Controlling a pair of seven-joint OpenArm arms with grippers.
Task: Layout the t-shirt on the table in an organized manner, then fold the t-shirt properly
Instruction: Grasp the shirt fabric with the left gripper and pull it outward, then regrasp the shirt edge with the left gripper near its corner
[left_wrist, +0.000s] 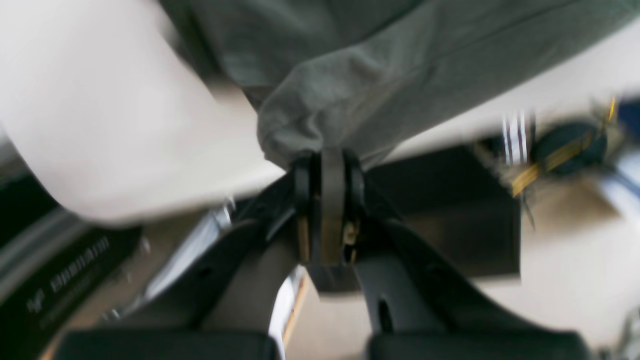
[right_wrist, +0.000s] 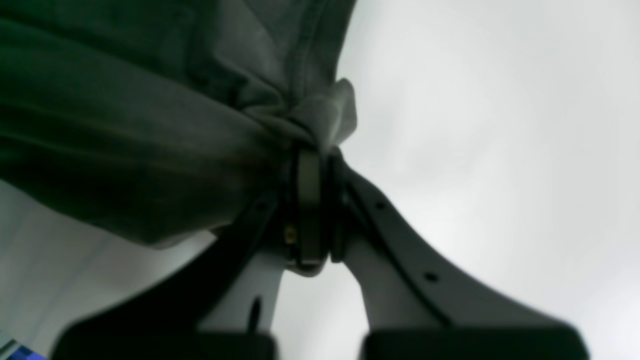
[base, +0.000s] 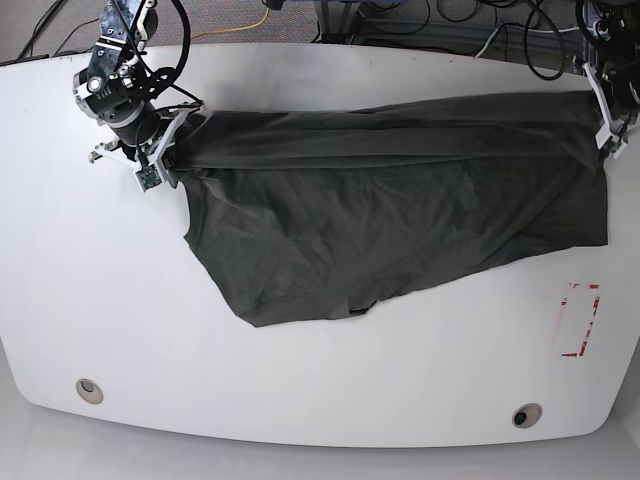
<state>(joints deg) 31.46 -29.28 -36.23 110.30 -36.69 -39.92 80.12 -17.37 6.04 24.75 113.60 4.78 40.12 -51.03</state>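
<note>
Left gripper: jaws together, clamped on a bunched nub of the shirt edge. Right gripper: same, jaws pinched shut on a twisted wad of cloth. In the base view the left gripper sits at the far right table edge and the right gripper at upper left, with the shirt's top edge strung between them.

Shirt location: on the table, upper-middle. The top edge is lifted and taut; the body trails down and lies skewed on the surface, lower corner pointing toward the near-left.

Risks, my read:
- Both grips hold small wads, not flat hem. More tension could pull the fabric out of one jaw, and that side drops in a heap.
- Left gripper is right at the table edge; if released there, the cloth may hang over the edge.
- The long fold ridges along the top would likely be laid into the shirt if it is lowered as is.
- The body is askew to the taut edge, so dragging it could roll the lower hem under.

Materials:
- Shirt: soft matte knit, dark grey-green, wrinkled, limp. Drapes and bunches easily.
- Table: glossy white, hard, rounded corners. Low friction, so cloth should slide on it.
- Two round grommets near the front edge and a red tape mark at right, all apart from the shirt.
</note>
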